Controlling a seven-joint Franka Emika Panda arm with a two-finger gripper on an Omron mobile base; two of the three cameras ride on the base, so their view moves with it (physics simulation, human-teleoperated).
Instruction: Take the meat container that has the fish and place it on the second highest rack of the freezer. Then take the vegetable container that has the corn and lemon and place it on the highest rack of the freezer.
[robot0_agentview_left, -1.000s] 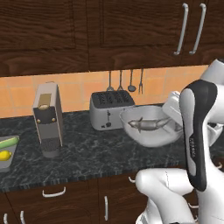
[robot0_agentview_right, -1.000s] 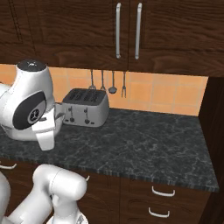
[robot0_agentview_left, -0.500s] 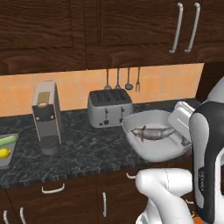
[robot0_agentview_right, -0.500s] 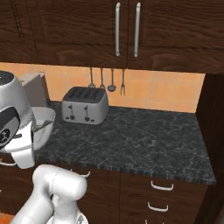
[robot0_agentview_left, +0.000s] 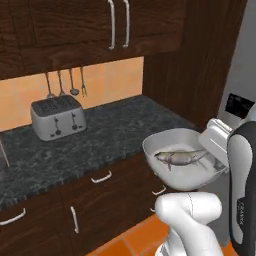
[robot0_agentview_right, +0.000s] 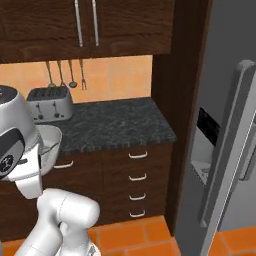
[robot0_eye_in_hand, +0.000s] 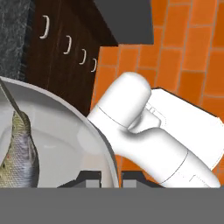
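My gripper (robot0_eye_in_hand: 111, 176) is clenched on the rim of the meat container (robot0_agentview_left: 172, 172), which I hold in the air off the tabletop (robot0_agentview_left: 95, 137), above the orange floor (robot0_eye_in_hand: 175, 57). The fish (robot0_agentview_left: 181, 157) lies inside the dish, just beyond my fingertips. The freezer (robot0_agentview_right: 225, 125) stands off to my right, its long bar handle (robot0_agentview_right: 227, 145) facing me.

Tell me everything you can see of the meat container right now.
The meat container is a shallow light-grey dish with a thick rounded rim and a smooth look. It is carried in the air in front of the dark drawers, off the counter, roughly level. The fish lies along its floor. The gripper is shut on its rim, at the edge nearest the arm.
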